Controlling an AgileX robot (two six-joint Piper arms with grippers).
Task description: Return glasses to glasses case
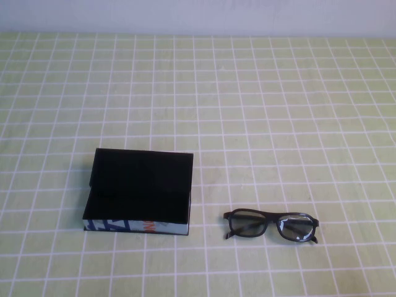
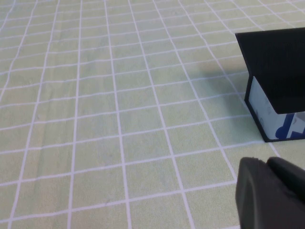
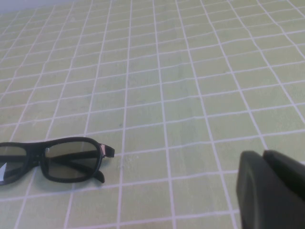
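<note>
Black spectacles: the glasses, a thick-framed pair with clear, faintly tinted lenses, lie folded on the near right part of the table, front facing the robot.
Glasses case: the glasses case, a flat rectangular matte-black box, sits to the left of the glasses, apart from them; its hinged lid stands raised at the back, its inside is dark, and its near edge is printed in blue, white and orange.
Tablecloth: pale green tablecloth with a white grid covers the table out to the far wall.
Right gripper: the right gripper, a dark shape at the edge of its wrist view, hangs above the cloth with its fingers pressed together on nothing; the glasses lie well apart from it.
Left gripper: the left gripper hovers near a corner of the case, not touching; its fingers are shut on nothing.
</note>
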